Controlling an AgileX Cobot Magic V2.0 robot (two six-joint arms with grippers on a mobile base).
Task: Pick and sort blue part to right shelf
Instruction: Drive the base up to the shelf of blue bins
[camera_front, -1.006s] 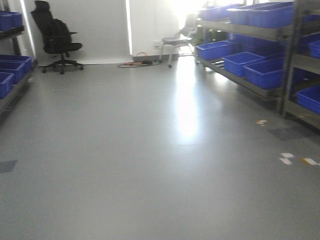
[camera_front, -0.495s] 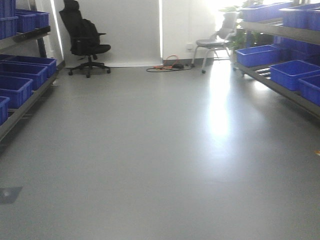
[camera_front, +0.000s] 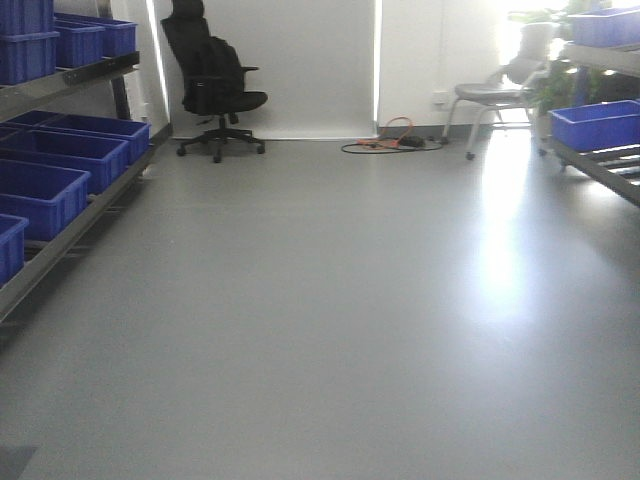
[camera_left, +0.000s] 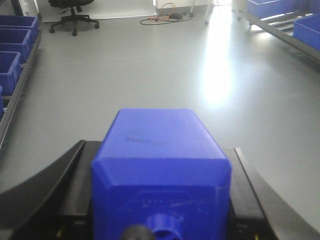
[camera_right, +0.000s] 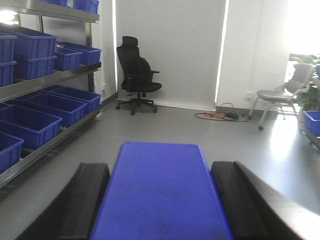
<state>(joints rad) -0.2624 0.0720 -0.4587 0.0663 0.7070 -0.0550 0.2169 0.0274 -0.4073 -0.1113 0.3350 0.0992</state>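
Blue rectangular plastic part (camera_left: 160, 165): clamped between the black fingers (camera_left: 55, 185) of the left gripper (camera_left: 160, 150), lower centre.
Glossy grey floor (camera_left: 125, 70): bright glare patch right of centre.
Blue plastic bins (camera_left: 12, 60): racked along the left edge.
Stainless steel right shelf (camera_left: 272, 27): upper right, carrying a large blue bin (camera_left: 307, 30).
Black swivel office chair (camera_left: 72, 17), orange cable (camera_left: 167, 12): far end.

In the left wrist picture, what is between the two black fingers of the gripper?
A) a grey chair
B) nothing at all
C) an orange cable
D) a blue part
D: a blue part fills the whole space inside the left gripper.
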